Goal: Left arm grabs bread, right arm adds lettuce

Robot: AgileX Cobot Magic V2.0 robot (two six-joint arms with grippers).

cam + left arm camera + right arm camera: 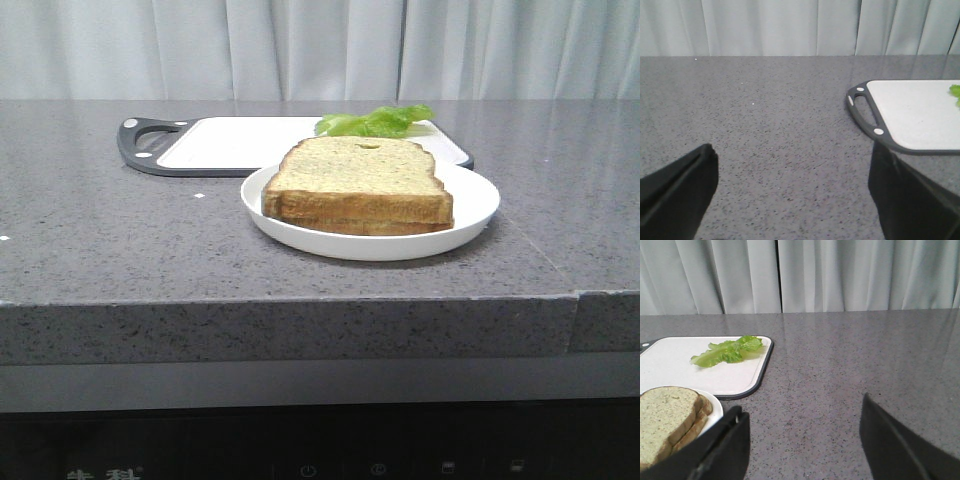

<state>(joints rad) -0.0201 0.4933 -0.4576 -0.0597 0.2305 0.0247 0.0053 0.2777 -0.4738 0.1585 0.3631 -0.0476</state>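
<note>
- My left gripper (pixel 792 195) is spread wide and holds nothing — it hangs over bare tabletop (pixel 765 125) toward the left edge.
- The bread (pixel 358 178) lies on a white plate (pixel 470 215) near the front edge, on top of another slice.
- The lettuce (pixel 375 121) rests on the cutting board (pixel 230 145) behind the plate.
- My right gripper (pixel 802 440) is also spread — empty.

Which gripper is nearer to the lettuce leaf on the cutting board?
Right. The right gripper sees the whole lettuce leaf just ahead, near the plate. The left gripper sits off the cutting board's handle end, the leaf barely in view.
</note>
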